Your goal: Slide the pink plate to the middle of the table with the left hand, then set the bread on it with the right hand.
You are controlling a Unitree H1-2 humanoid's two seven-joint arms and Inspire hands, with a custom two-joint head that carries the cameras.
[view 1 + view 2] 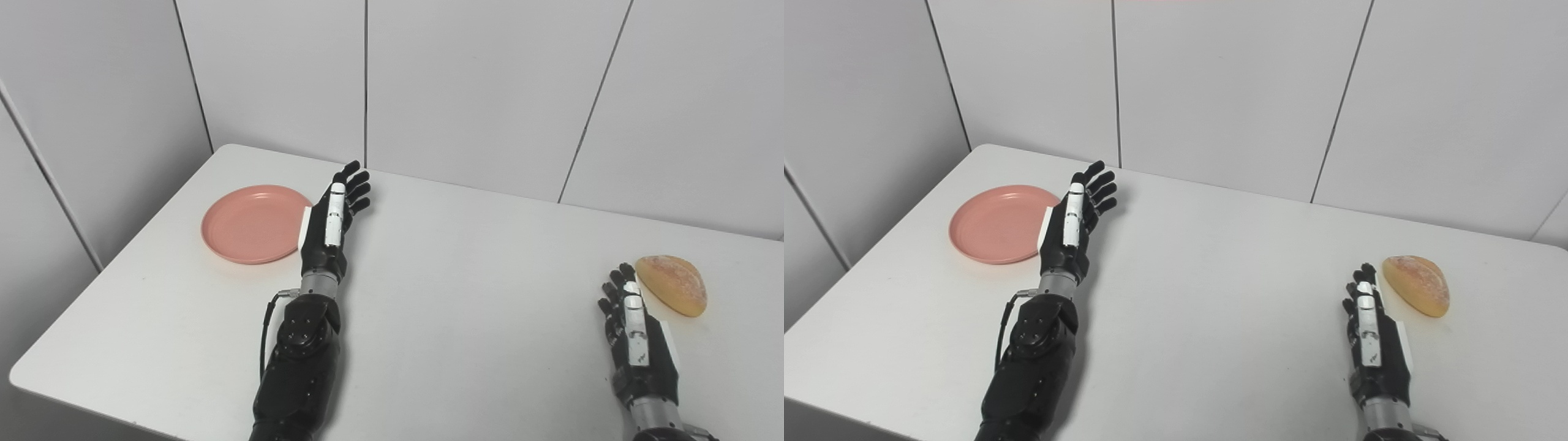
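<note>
The pink plate lies at the far left part of the table, not in the middle — so no step looks done. The left hand is open just beside its right rim (touching or not, I cannot tell). The right hand, open too, waits near the bread.

Smooth matt white worktop, pink plate of smooth plastic look with a soft sheen, bread with a dull, floury golden crust, left hand and right hand in glossy black plastic with white panels, metal-looking wrists
</note>
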